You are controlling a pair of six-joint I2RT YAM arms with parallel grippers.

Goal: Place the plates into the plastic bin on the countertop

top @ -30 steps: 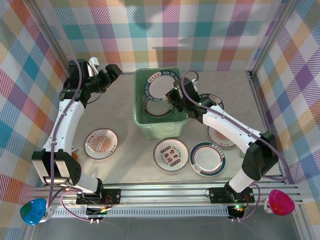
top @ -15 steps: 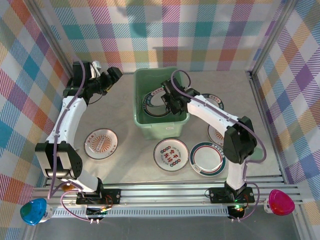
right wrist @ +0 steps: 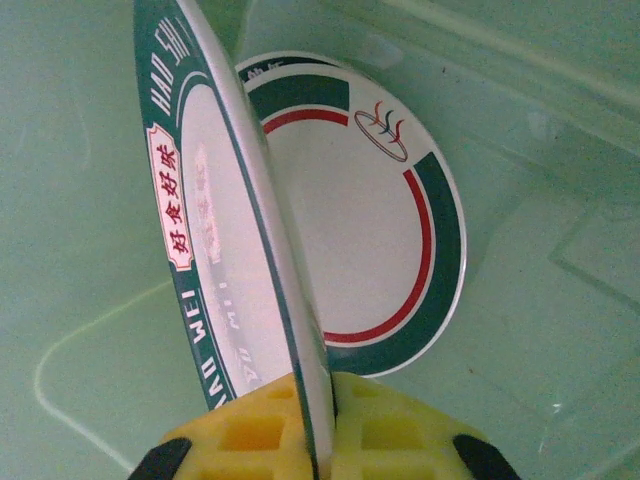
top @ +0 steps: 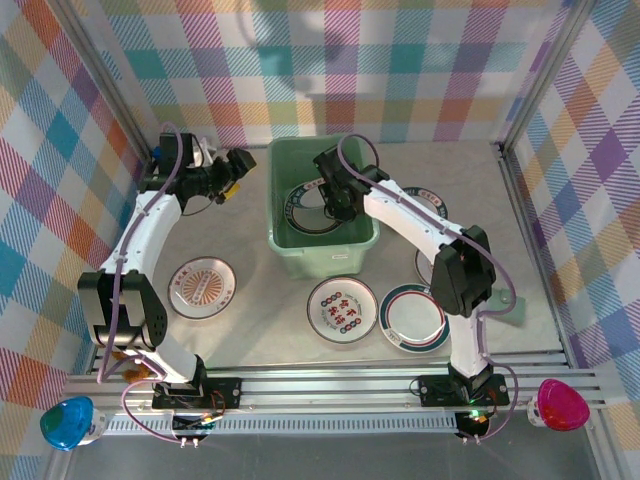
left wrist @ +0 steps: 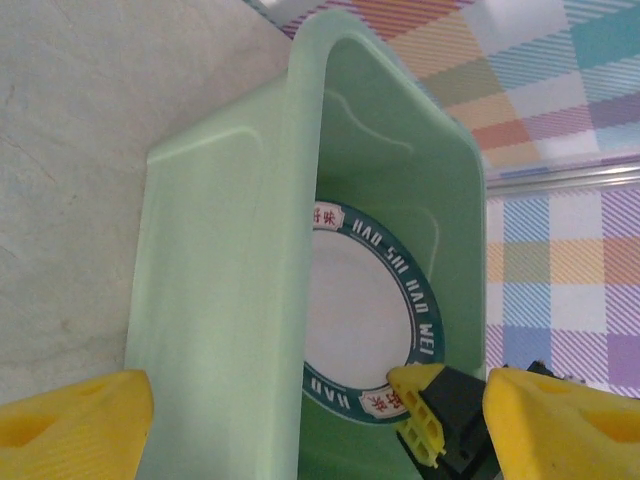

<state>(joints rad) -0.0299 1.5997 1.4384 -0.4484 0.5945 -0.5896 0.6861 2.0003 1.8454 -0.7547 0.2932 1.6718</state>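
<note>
Now the right gripper [top: 334,203] is down inside the plastic bin [top: 276,215]. Its jaws are clamped tight on the edge of a green-rimmed plate [right wrist: 215,240]. That plate tilts over a red-ringed plate [right wrist: 385,200] that lies flat on the bin's bottom. The left gripper [top: 236,166] hangs just left of the bin, with its yellow jaws spread wide and nothing in them. On the countertop [top: 260,335], an orange plate [top: 202,286] sits in front of the bin, off to the left. A red-marked plate [top: 343,309] and a green-ringed plate [top: 414,316] lie side by side in front of the bin. Two more plates [top: 427,203] lie right of the bin, partly hidden under the right arm
</note>
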